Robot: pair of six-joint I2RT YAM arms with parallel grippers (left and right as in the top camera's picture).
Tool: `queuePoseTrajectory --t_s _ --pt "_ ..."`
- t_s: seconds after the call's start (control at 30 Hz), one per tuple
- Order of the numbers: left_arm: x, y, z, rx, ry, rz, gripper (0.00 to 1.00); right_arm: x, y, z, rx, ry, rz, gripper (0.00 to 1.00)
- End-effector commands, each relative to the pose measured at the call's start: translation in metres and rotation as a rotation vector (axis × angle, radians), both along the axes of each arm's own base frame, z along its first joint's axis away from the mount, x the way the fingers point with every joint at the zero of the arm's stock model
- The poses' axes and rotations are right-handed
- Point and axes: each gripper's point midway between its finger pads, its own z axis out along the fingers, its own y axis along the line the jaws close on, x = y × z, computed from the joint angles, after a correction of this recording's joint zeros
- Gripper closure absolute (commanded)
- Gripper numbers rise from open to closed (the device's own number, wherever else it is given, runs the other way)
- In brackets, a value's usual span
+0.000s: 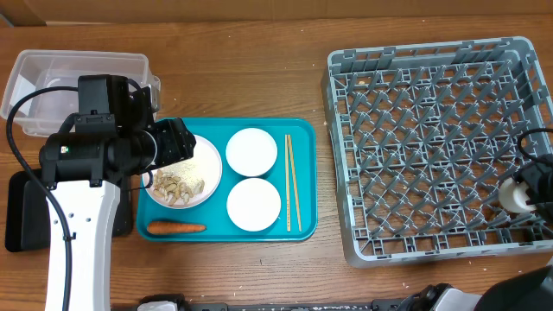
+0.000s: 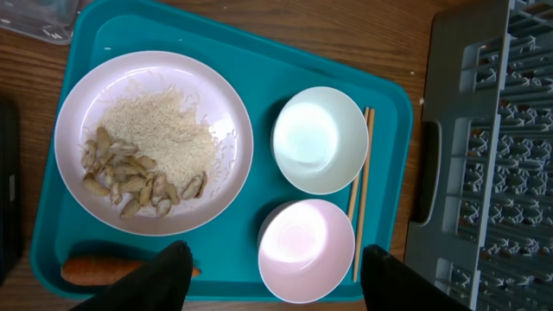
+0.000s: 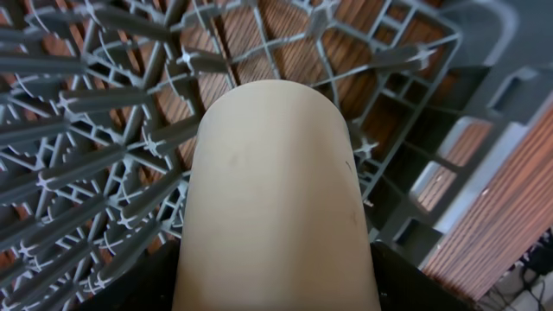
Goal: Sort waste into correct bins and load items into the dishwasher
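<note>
A round white plate (image 1: 205,164) with rice (image 2: 164,130) and tan scraps (image 2: 130,177) sits on the teal tray (image 1: 302,130). Two white bowls (image 1: 251,151) (image 1: 254,204), wooden chopsticks (image 1: 292,181) and an orange carrot (image 1: 175,228) lie there too. My left gripper (image 2: 272,276) is open and empty above the tray's back left, near the plate (image 2: 233,186) and a bowl (image 2: 307,250). My right gripper (image 3: 276,285) is shut on the small white cup (image 3: 276,190), held over the grey dish rack (image 1: 441,147) near its right front side (image 1: 517,195).
The clear plastic tub (image 1: 78,69) stands at the back left. The black flat tray (image 1: 22,212) lies at the left front, partly under my left arm. The rack's dark grey side (image 2: 458,130) shows to the right in the left wrist view.
</note>
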Motion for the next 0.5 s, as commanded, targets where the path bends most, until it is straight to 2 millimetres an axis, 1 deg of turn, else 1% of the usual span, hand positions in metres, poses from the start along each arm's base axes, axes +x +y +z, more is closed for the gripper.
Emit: queuePoseTrajectory --t_s 0.0,0.1,0.23,0.27,0.33,0.47 --pt "0.002 0.003 0.004 0.022 -0.017 -0.007 0.35 0.002 -0.004 0.001 -0.004 0.002 -0.017 0.65" --pt "0.002 0.003 0.004 0.022 -0.018 -0.007 0.35 0.005 -0.004 0.002 0.0 -0.01 -0.015 0.65" --pt "0.002 0.003 0.004 0.022 -0.018 -0.007 0.35 0.009 0.008 0.001 0.063 -0.041 -0.002 0.65" --pt "0.002 0.003 0.004 0.022 -0.018 -0.007 0.35 0.009 0.013 0.001 0.089 -0.044 0.008 0.65" --pt "0.002 0.003 0.004 0.022 -0.018 -0.007 0.35 0.007 0.018 0.001 0.108 -0.037 0.029 0.65" --pt "0.002 0.003 0.004 0.022 -0.018 -0.007 0.35 0.004 0.02 0.0 0.116 -0.026 0.029 0.64"
